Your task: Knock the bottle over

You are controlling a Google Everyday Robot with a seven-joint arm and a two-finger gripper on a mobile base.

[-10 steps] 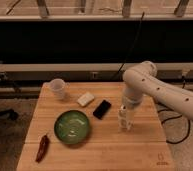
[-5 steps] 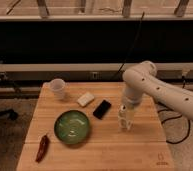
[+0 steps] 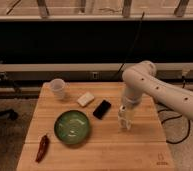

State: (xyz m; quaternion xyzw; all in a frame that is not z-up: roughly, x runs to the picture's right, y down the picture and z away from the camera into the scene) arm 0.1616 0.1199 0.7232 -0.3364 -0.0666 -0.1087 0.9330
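My gripper (image 3: 124, 121) hangs from the white arm (image 3: 140, 82) and points straight down at the right-middle of the wooden table (image 3: 140, 150). A slim whitish upright shape stands right at the gripper's tip, where the bottle (image 3: 123, 124) would be. I cannot tell it apart from the gripper, nor whether the two touch. The wider translucent white cup (image 3: 58, 88) stands upright at the far left corner, well away from the gripper.
A black flat slab (image 3: 102, 109) lies just left of the gripper, with a beige sponge-like block (image 3: 85, 99) beyond it. A green bowl (image 3: 72, 127) sits at centre left. A red chili pepper (image 3: 42, 148) lies near the front left edge. Cables hang off to the right.
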